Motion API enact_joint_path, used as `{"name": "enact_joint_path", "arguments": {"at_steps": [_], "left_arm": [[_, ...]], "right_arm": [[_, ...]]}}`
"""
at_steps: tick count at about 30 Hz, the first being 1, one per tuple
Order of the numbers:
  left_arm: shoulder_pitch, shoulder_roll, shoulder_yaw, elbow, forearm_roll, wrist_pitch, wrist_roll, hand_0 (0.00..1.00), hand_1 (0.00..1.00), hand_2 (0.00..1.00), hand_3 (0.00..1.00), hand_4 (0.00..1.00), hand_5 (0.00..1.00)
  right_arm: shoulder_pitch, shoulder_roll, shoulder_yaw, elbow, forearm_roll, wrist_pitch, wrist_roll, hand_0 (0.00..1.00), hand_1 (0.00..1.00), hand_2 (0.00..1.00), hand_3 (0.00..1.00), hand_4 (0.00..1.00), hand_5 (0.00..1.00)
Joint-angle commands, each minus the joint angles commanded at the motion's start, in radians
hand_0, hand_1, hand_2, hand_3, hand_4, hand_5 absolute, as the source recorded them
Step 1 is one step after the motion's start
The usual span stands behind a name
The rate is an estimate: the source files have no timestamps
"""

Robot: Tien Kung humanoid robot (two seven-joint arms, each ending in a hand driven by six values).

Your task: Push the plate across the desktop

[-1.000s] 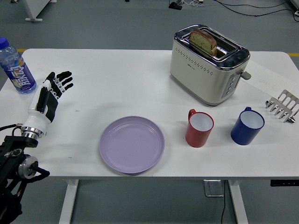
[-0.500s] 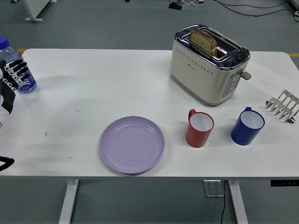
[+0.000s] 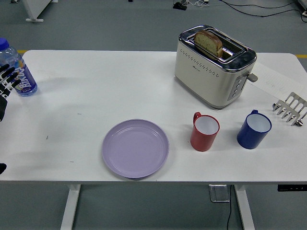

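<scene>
Plate point(image 3: 135, 148) first: in the head view, the only one, the lilac dish lies flat on the white tabletop point(image 3: 110, 86) close to the near edge, a little left of centre. It is round, so it has no long axis to line up with; a push can meet its rim from any side.

Only the left hand point(image 3: 5, 79) shows, and barely. A few black and white fingertips point(image 3: 9, 76) poke in at the far left edge, just beside the water bottle point(image 3: 17, 72) and partly in front of it. They look loosely spread and hold nothing, though most of the hand is cut off by the frame. From there the plate lies well apart, to the right and nearer the front edge. The right hand is not in view, so the left is the only one that can be placed. As I judge it, a push from that side would drive the plate rightward, towards the red mug point(image 3: 205, 131), which stands near the plate's right rim, with the blue mug point(image 3: 253, 129) beyond it. The toaster point(image 3: 214, 65), bread in its slot, and a small metal rack point(image 3: 289, 109) sit farther back and right.

Against the earlier frames, the hand has drawn back. A second ago it lay out over the tabletop with wrist and forearm showing; half a second ago it was already at the left edge; now only fingertips remain. Plate, mugs, toaster and bottle have not moved.
</scene>
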Motion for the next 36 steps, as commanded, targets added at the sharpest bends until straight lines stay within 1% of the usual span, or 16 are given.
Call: {"name": "enact_joint_path", "arguments": {"at_steps": [7,27,36], "left_arm": [[0.011,-0.001,-0.010,0.003,-0.011,-0.010,0.014,0.769,0.809,0.806,0.711,0.551,0.998],[0.018,-0.005,-0.013,0.011,-0.007,-0.005,0.011,0.774,0.812,0.810,0.725,0.555,0.998],[0.021,-0.010,-0.011,0.015,-0.007,-0.005,0.012,0.775,0.813,0.811,0.726,0.554,0.998]], "right_arm": [[-0.003,0.000,0.004,0.000,-0.004,-0.001,-0.001,0.692,0.702,0.794,0.726,0.361,0.326],[-0.002,-0.002,-0.008,0.000,0.007,-0.002,0.003,0.692,0.702,0.794,0.726,0.360,0.327],[0.000,-0.004,-0.016,0.000,0.011,-0.002,0.005,0.693,0.701,0.794,0.726,0.360,0.328]]}}
